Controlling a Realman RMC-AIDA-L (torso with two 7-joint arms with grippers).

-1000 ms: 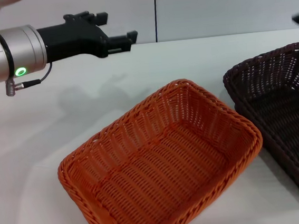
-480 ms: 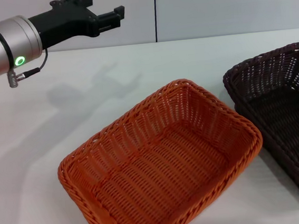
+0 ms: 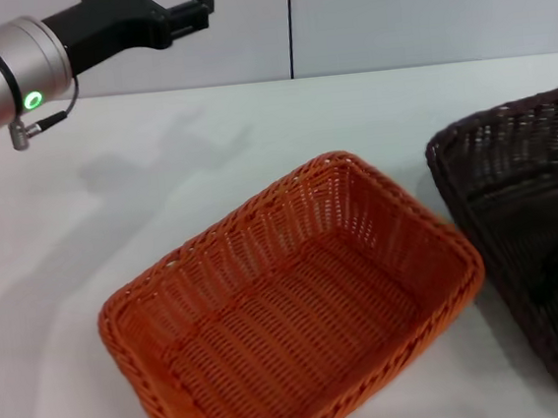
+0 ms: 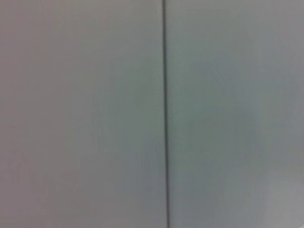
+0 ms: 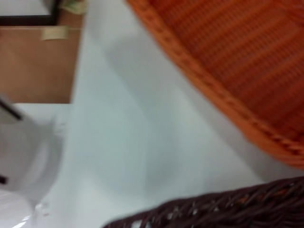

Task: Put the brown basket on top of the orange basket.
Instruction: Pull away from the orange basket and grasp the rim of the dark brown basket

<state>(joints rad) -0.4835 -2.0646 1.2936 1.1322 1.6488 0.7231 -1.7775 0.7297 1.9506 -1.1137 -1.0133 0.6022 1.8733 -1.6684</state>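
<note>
Brown basket (image 3: 535, 253) sat on the white table (image 3: 158, 181) at the robot's right, near corner beside the orange basket (image 3: 294, 311), rim looking tilted, not stacked on it. Orange basket was centre table, open side up. Left gripper (image 3: 181, 16) was raised over the far left of the table, well clear of both baskets, below and to its right; jaws fully open, holding nothing. Right gripper was only dimly visible; its wrist camera showed the brown rim (image 5: 223, 209) close by, orange rim (image 5: 228, 99) just past.

The orange basket (image 3: 294, 311) fills the centre; the brown basket (image 3: 534, 244) blocks three o'clock. Bare table (image 3: 157, 171) lies open from nine to twelve o'clock — only the left gripper (image 3: 186, 10) hangs above it.
</note>
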